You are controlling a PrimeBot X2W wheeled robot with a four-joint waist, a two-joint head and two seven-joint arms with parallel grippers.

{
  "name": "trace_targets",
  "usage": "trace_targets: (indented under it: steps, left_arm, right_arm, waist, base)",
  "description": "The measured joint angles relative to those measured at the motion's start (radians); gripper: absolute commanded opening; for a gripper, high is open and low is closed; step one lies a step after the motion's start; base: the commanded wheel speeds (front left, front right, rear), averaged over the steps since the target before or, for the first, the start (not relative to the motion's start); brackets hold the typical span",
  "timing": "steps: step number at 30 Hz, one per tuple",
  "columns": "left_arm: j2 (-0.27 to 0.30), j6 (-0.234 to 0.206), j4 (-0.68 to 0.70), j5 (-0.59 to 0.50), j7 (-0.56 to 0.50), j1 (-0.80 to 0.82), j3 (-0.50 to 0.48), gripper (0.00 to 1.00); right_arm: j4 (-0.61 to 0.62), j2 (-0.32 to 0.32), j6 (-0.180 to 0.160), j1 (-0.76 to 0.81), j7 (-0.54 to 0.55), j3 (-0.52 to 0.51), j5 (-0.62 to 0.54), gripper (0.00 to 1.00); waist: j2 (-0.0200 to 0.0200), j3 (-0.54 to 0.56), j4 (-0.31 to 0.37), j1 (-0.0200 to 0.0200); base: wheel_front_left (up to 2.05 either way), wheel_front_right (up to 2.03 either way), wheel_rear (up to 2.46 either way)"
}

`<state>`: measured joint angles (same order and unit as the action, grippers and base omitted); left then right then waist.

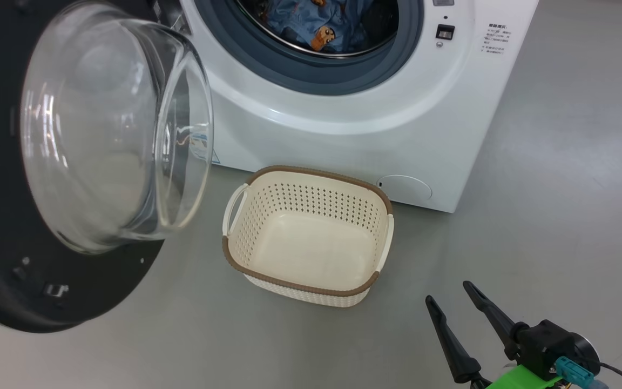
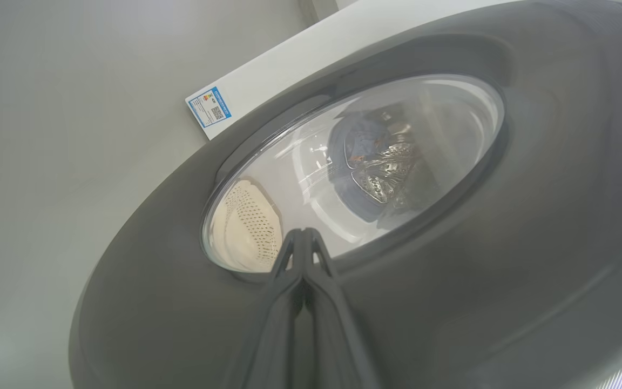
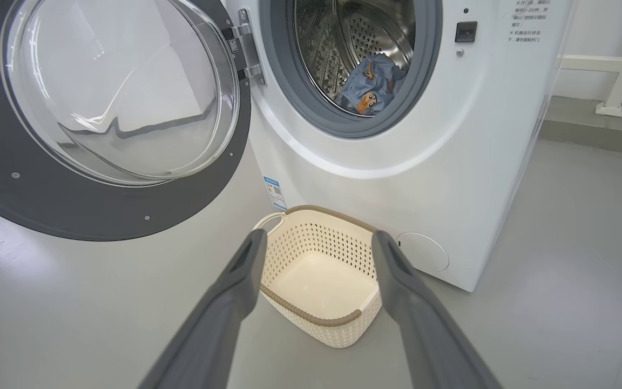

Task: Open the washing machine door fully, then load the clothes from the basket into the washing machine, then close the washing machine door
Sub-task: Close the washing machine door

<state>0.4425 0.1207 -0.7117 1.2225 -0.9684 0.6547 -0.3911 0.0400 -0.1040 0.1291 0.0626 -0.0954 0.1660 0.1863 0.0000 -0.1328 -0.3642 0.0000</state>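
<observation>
Although the washing machine door [image 1: 89,162] stands swung open on its hinge [image 3: 246,48], to the left of the drum opening, the head view cuts off its top and left edge. That view also crops the top of the washing machine [image 1: 354,140], so just the lower arc of the grey-blue gasket [image 1: 311,75] shows.

The clothes [image 1: 316,27] lie inside the perforated steel drum [image 3: 354,32], partly hidden behind the gasket. They are light blue fabric with an orange-brown cartoon figure.

Small dark writing [image 1: 493,38] is printed on the upper right of the front panel, too fine to read. A blue label sticker [image 2: 209,107] at the lower left corner carries a square code, its text illegible.

The basket [image 1: 311,205] sits on the grey floor [image 1: 559,189], just in front of the machine. It is cream and perforated, with a brown rim.

The door is glossy black around a bulging clear glass bowl. Through the glass, the left wrist view shows a warped basket and drum.

The left gripper [image 2: 303,237] has its fingers pressed together, pointing at the door's outer face; contact cannot be told. The right gripper [image 1: 447,290] hangs with its fingers spread apart and nothing between them, near the basket.
</observation>
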Motion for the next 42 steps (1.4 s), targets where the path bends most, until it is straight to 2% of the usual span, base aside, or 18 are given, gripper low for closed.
trace_targets:
  steps: [25,42]
  left_arm:
    - [-0.156,0.000,0.218,0.116,-0.048,-0.174,0.093,0.00]
    - [-0.294,0.000,0.300,0.130,0.029,-0.235,0.147,0.00]
  right_arm:
    - [-0.054,0.032,0.000,0.005,-0.046,0.010,0.010,1.00]
    - [-0.088,0.042,0.000,0.024,-0.067,0.020,0.034,1.00]
  waist:
    - [0.0000,0.054,0.023,0.0000]
    - [0.0000,0.103,0.047,0.0000]
  base:
    - [0.00,0.00,0.00]
    - [0.00,0.00,0.00]
